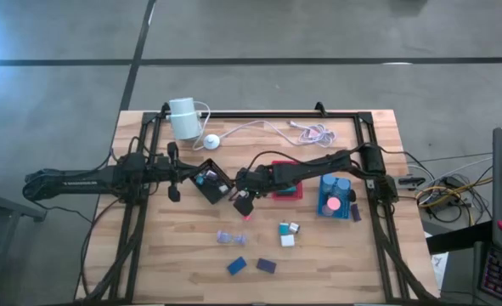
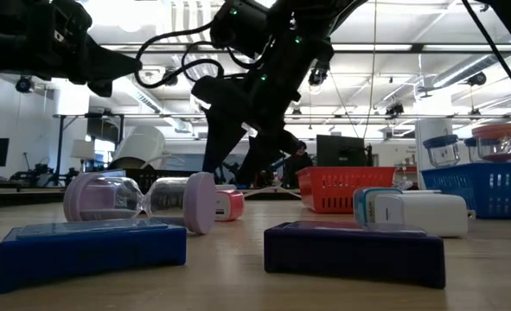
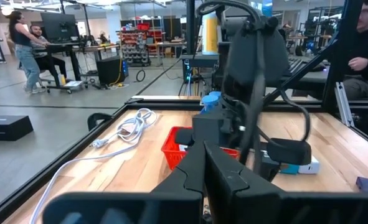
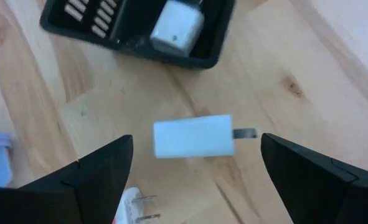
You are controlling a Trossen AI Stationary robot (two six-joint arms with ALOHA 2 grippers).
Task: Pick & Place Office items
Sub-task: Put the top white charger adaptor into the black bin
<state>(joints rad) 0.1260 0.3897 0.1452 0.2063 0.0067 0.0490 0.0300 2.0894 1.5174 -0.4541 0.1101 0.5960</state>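
I have the right gripper (image 4: 196, 171) hanging over the middle of the table with its fingers spread wide and empty; between them, down on the wood, lies a white plug block (image 4: 193, 135) with a metal prong at one end. Just beyond it sits the black tray (image 4: 96, 22) with a white block (image 4: 176, 28) inside. My left gripper (image 1: 176, 174) waits beside that tray, pinched fully closed, holding nothing. Blue and purple blocks (image 1: 237, 266) lie nearer the table's front edge
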